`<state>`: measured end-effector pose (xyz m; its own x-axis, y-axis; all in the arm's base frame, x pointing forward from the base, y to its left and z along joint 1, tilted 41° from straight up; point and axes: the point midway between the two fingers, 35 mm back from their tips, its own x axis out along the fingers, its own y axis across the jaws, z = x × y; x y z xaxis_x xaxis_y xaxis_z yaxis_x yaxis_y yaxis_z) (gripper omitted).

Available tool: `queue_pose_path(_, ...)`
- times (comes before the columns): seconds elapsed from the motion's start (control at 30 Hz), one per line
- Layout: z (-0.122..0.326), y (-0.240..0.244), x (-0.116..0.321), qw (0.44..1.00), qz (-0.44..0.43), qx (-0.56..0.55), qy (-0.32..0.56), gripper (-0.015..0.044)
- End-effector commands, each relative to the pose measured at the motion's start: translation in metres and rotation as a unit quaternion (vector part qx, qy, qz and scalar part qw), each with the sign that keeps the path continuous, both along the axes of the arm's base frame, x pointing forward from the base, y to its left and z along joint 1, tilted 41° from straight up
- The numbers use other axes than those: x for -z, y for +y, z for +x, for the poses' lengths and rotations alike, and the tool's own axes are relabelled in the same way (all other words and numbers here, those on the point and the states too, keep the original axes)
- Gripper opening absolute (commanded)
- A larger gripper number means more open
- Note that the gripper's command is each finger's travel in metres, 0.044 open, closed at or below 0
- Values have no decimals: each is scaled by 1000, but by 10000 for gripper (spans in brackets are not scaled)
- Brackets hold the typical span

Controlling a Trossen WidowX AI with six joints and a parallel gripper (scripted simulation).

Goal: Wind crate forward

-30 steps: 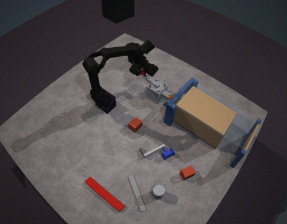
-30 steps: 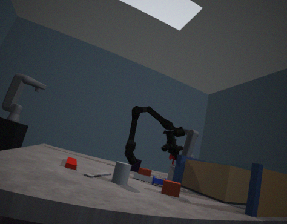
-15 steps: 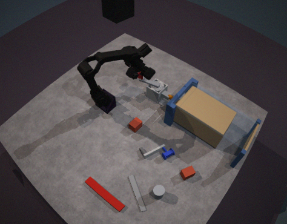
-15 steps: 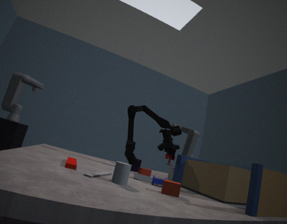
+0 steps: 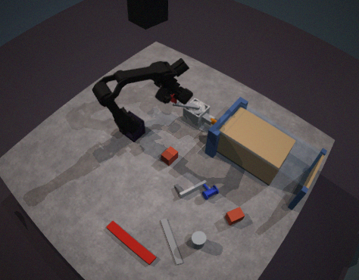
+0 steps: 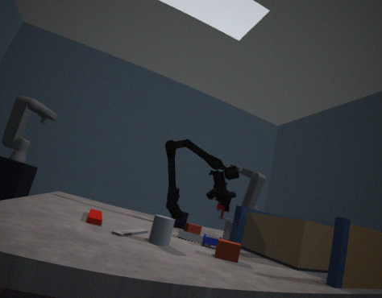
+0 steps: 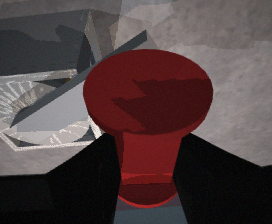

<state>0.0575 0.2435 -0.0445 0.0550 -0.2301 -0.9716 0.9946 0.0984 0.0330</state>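
My gripper (image 5: pixel 173 99) (image 6: pixel 222 206) (image 7: pixel 143 132) is shut on the red knob (image 7: pixel 148 90) of the winch handle. The handle's grey arm (image 5: pixel 187 107) (image 7: pixel 63 105) runs from the knob across the top of the pale winch (image 5: pixel 193 116) (image 6: pixel 227 230) (image 7: pixel 38 45). The key and its hole are hidden under the arm. The tan crate (image 5: pixel 258 138) (image 6: pixel 275 235) looks flat inside the clear-panelled cubby. Its front is close behind the blue frame (image 5: pixel 211 143) (image 6: pixel 238 229) on the winch side; I cannot tell whether they touch. An orange piece (image 5: pixel 213 121) shows between winch and frame.
On the bench (image 5: pixel 88 182) are two orange-red blocks (image 5: pixel 170 156) (image 5: pixel 235 216), a grey crank-shaped tool (image 5: pixel 193 188), a blue piece (image 5: pixel 210 191), a red bar (image 5: pixel 131 243), a grey bar (image 5: pixel 170 241) and a grey cylinder (image 5: pixel 198 239) (image 6: pixel 161 230). A second blue frame (image 5: pixel 298 198) stands behind the crate.
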Motion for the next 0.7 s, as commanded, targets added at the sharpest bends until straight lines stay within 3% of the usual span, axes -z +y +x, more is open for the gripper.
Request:
queue_pose_path(0.0,10,-13,-5,1000,-15,-1,-10,0)
queue_pose_path(0.67,35,-25,-18,1000,-15,-1,-11,0)
